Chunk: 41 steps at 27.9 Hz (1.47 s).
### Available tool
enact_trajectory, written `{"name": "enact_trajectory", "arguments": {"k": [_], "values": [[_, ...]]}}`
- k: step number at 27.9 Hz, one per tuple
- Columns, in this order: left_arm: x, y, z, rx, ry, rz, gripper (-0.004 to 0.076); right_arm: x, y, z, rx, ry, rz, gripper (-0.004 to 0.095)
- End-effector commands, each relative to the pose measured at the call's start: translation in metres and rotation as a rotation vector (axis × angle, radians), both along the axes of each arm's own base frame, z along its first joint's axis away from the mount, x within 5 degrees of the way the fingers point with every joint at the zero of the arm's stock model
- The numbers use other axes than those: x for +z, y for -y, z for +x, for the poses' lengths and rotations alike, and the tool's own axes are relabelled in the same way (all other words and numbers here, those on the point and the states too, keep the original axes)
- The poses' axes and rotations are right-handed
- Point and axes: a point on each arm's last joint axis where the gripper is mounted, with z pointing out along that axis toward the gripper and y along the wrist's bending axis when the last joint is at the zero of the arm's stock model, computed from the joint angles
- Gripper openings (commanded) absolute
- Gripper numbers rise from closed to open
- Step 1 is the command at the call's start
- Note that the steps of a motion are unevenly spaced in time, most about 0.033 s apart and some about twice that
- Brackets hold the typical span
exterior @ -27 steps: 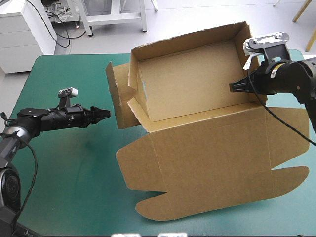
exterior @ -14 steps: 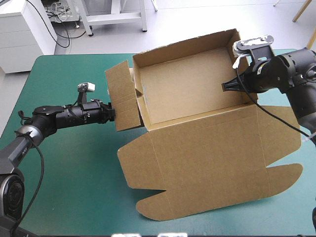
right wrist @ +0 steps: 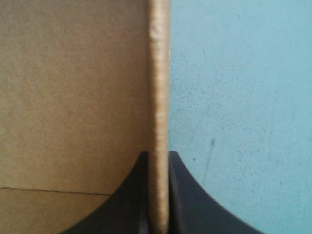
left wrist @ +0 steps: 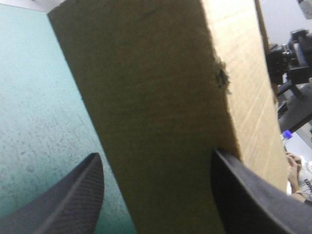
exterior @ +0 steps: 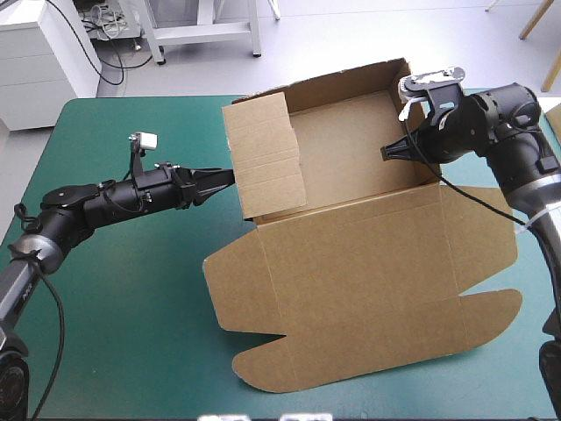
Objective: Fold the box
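The right gripper (right wrist: 158, 155) was clamped on the box (exterior: 351, 254). Its black fingers (right wrist: 187, 200) were pressed almost together, with a thin upright edge of brown board between them. On one side of that edge lay the board's inner face, and on the other the bare teal-green cover (right wrist: 243, 97). From above, this gripper pinched the right wall (exterior: 399, 123) of the tray part, with the arm outside the wall.

The left gripper (left wrist: 156, 153) had its jaws apart, one finger on either side of the view. A broad brown flap (left wrist: 161, 97) stood right ahead of them and filled the gap. Beside the outer finger the cover showed. In the high view the tips were at the flap's outer face, near its lower left edge. Whether they pressed on it I could not tell. The flap was raised and leaned inward over the tray's left end.

Beyond both grippers, the box lay across the middle and right of the cover. Its tray was toward the far edge, with the back wall up. The lid (exterior: 368, 298) lay flat toward the near edge, its rounded tabs nearest the robot. The two grippers were well apart, at opposite ends of the tray.
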Motion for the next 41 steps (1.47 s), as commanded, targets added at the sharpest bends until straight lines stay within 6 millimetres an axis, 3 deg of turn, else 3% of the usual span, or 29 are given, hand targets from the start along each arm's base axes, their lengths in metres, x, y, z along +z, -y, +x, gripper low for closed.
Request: {"name": "enact_trajectory", "arguments": {"k": [1, 8, 14, 21, 30, 36, 41], "values": [[0.033, 0.004, -0.009, -0.040, 0.093, -0.135, 0.0453, 0.025, -0.001, -0.007, 0.027, 0.138, 0.068, -0.0021], [0.063, 0.008, -0.005, -0.052, 0.129, -0.132, 0.0453, 0.018, -0.005, 0.003, 0.029, 0.136, 0.082, -0.0019], [0.058, 0.023, 0.002, 0.037, 0.021, 0.115, 0.0453, 0.014, -0.018, 0.005, 0.063, 0.131, 0.074, -0.0019], [0.066, 0.034, 0.007, 0.136, 0.002, 0.253, 0.0417, 0.016, -0.040, -0.001, 0.071, 0.168, 0.049, -0.0019], [0.069, 0.034, 0.012, 0.285, -0.104, 0.497, 0.0361, 0.019, -0.075, -0.013, 0.119, 0.201, 0.083, -0.0020], [0.060, 0.038, 0.017, 0.330, -0.169, 0.667, 0.0247, 0.019, -0.079, -0.014, 0.104, 0.201, 0.125, -0.0020], [0.057, 0.050, 0.021, 0.302, -0.158, 0.684, -0.0012, 0.008, -0.083, -0.006, 0.089, 0.157, 0.117, -0.0020]]}}
